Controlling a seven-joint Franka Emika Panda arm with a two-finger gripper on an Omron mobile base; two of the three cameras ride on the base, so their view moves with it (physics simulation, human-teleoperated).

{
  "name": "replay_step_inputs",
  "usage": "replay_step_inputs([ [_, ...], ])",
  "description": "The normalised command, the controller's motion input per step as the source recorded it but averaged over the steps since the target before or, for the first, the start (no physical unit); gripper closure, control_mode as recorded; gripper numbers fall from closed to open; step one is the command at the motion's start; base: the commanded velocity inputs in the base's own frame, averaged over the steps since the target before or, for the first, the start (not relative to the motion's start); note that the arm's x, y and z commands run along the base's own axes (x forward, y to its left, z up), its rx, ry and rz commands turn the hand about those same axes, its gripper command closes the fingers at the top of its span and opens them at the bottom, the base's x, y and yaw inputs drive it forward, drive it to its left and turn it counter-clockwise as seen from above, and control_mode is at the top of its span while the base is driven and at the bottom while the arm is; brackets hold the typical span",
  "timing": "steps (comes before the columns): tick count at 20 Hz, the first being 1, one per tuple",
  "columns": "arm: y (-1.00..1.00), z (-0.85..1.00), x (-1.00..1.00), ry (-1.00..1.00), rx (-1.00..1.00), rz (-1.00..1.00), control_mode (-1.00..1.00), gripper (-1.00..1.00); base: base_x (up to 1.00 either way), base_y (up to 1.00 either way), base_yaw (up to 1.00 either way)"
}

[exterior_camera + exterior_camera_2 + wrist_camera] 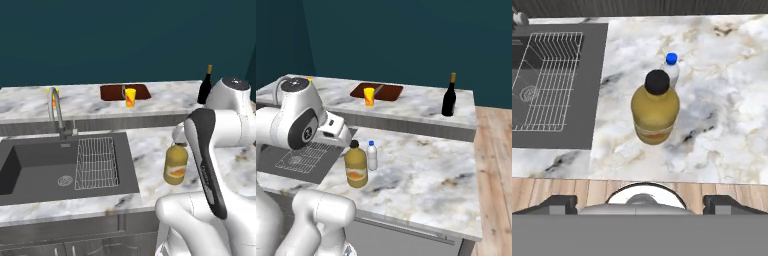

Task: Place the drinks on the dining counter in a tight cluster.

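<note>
Gripper [640, 202] spread to full width, dark fingertips [559, 202] wide apart at the lower edge of the hand view, nothing held between them; poised above the lower marble worktop [426, 175], looking down onto two bottles. Directly beneath: squat amber-yellow bottle [655, 111] with black cap and orange label, upright on the worktop. Just beside it, on its far side: small clear blue-capped water bottle [671, 69], also upright, very close to the amber one, contact not discernible. To the left of both: dark sink basin [45, 167] with wire rack [96, 162] laid inside and curved steel tap [57, 112] at its back edge. Further back and higher: dining counter [416, 102], long narrow marble bar top with grey front edge. Set on it, left to right: yellow cup [52, 95] behind the tap, brown board [377, 91] with a second yellow cup [369, 96] at its near edge, and tall dark wine bottle [449, 96] upright near the right end, well apart from the two bottles below.
</note>
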Motion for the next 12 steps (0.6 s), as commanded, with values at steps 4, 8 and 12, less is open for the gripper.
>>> replay_step_inputs([
  [4, -0.08, -0.04, 0.52, 0.15, -0.07, -0.01, -1.00, -1.00, 0.00, 0.00, 0.00],
  [8, -0.48, -0.55, 0.51, 0.00, 0.00, 0.00, -1.00, -1.00, 0.00, 0.00, 0.00],
  [12, -0.21, -0.79, 0.40, 0.00, 0.00, -0.02, -1.00, -1.00, 0.00, 0.00, 0.00],
])
